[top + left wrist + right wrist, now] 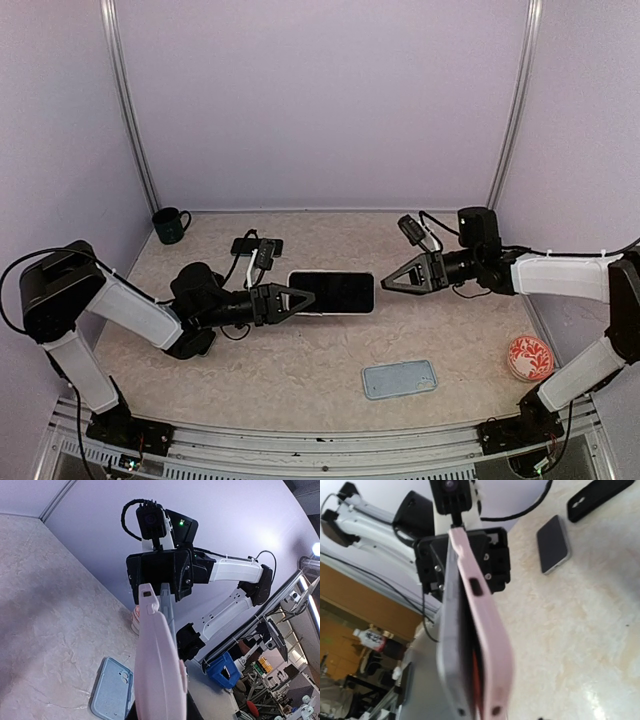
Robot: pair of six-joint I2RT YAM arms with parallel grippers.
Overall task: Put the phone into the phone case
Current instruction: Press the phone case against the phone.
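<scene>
Two end effectors | left [300,298] clamps phone [335,292] | right [392,281] parted at phone's end, contact unclear

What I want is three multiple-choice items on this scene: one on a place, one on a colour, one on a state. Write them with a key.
1. Where is the light blue phone case?
A. Flat on the table, near the front edge
B. Leaning on the back wall
C. Hanging from a cable

2. What colour is the mug?
A. Yellow
B. Dark green
C. White

3. What state is the phone in?
A. Lying inside the blue case
B. Lying face down on the table
C. Gripped at one end by the left gripper

Key: 1 A, since the case lies alone between the arm bases; 2 B, since the mug at the far left corner is dark green; 3 C, since the gripper's fingers close on the phone's left end, clear of the case.
</scene>
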